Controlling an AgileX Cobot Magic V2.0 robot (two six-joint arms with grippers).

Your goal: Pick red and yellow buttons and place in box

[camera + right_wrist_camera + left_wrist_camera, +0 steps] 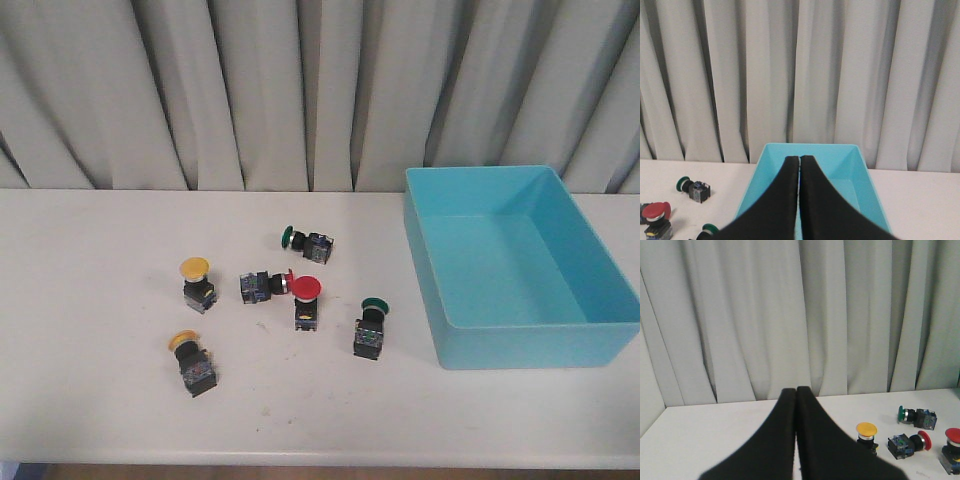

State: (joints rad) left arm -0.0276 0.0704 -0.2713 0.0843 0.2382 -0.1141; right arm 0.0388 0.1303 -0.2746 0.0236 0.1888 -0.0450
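Surface: carries everything. Box: sits at my right, interior bare, 0 buttons delivered. My left hand and right hand: fingers pressed together, holding nothing, neither near a button. Outstanding, well left of the box: 2 yellow buttons, one upright, one tipped nearer me; 2 red buttons, one upright, one on its side just beside it. 2 green buttons stay out. I judge the task not begun: 4 picks remain.
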